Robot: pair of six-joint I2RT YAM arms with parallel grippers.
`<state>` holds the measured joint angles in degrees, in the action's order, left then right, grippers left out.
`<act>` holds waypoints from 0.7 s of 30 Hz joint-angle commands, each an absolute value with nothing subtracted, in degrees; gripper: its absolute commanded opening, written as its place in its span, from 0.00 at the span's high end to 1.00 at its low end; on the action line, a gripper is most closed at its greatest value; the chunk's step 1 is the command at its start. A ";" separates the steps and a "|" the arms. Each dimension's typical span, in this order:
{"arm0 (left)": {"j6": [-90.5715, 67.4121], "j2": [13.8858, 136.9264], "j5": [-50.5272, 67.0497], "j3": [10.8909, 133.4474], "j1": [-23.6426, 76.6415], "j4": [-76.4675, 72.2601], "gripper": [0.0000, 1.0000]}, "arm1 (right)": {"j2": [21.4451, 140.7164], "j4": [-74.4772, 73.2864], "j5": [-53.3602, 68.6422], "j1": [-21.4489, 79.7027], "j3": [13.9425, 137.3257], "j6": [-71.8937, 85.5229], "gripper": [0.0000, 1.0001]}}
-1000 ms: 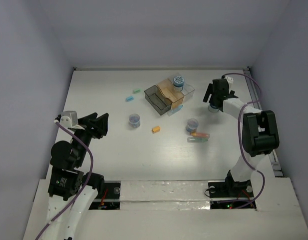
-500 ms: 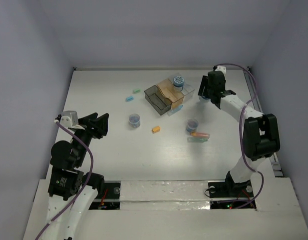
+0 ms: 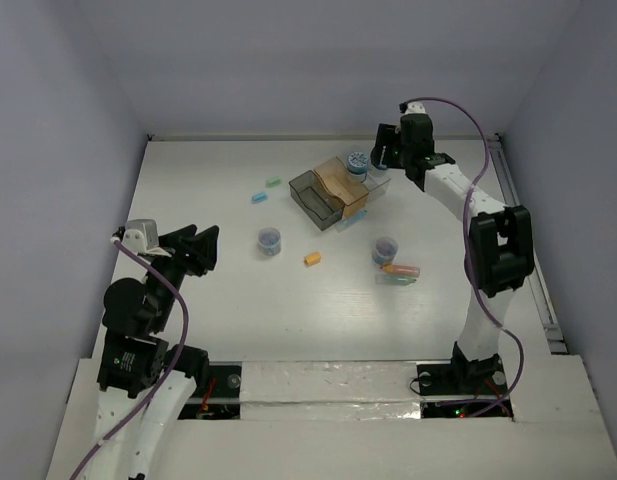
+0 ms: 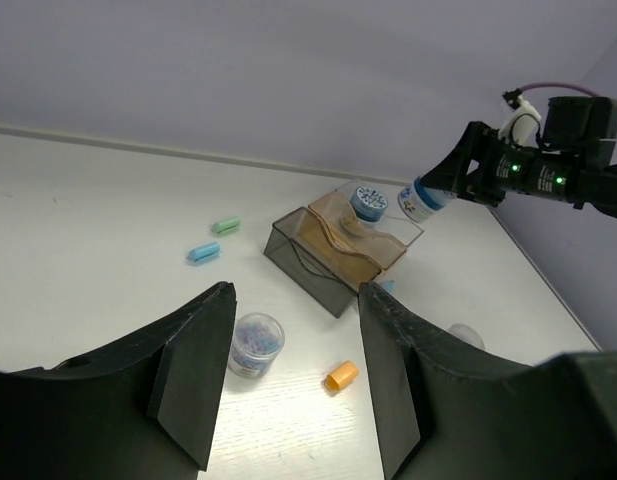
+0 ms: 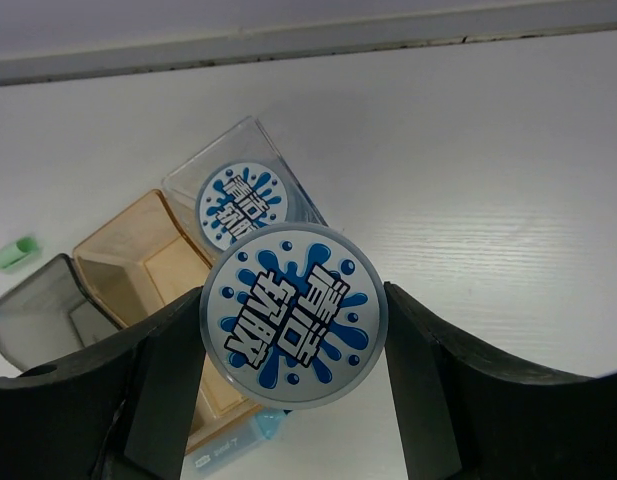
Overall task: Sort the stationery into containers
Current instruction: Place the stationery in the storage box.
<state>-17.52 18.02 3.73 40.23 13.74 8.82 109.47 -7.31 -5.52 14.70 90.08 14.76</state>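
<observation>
Gripping a blue-and-white roll [image 5: 294, 315] by its rim, the jaws of the right gripper [image 5: 294, 338] stood closed on it, printed face toward the wrist camera. The roll was held off the bench [image 3: 288, 320], over the far right end of the containers [image 3: 338, 190] and close to the clear box [image 5: 210, 148]. That box held a second roll [image 5: 239, 203], which filled much of its floor. Joined to it in a row were the tan box [image 5: 153, 265] and the dark grey box [image 5: 38, 315]. A light blue block [image 3: 354, 216] lay against the near side of the cluster.

The left gripper [image 4: 293, 370] hung well above the near left of the bench, jaws wide apart and holding nothing. Between it and the containers stood a purplish-grey cylinder [image 4: 254, 343] and an orange stick [image 4: 341, 376]. A light blue stick [image 4: 203, 251] and a green stick [image 4: 227, 226] lay left of the dark grey box, apart from it. Nearer than the containers on the right stood a second cylinder [image 3: 385, 249], with a reddish-orange stick [image 3: 400, 269] and a pale green stick [image 3: 393, 280] just beside it.

The back edge of the bench ran near behind the clear box. Open bench lay to the right of the containers, and across the near middle between the two arms.
</observation>
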 commanded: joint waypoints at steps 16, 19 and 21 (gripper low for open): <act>-17.84 18.55 4.83 40.87 13.27 5.62 0.52 | 115.84 -9.49 -4.75 16.79 97.20 11.87 0.41; -17.93 18.54 4.75 40.87 13.27 5.54 0.52 | 116.28 -10.89 -4.57 17.92 98.96 11.17 0.16; -17.93 18.54 4.75 40.87 12.74 5.54 0.52 | 116.19 -11.86 -4.83 17.93 99.66 10.90 0.01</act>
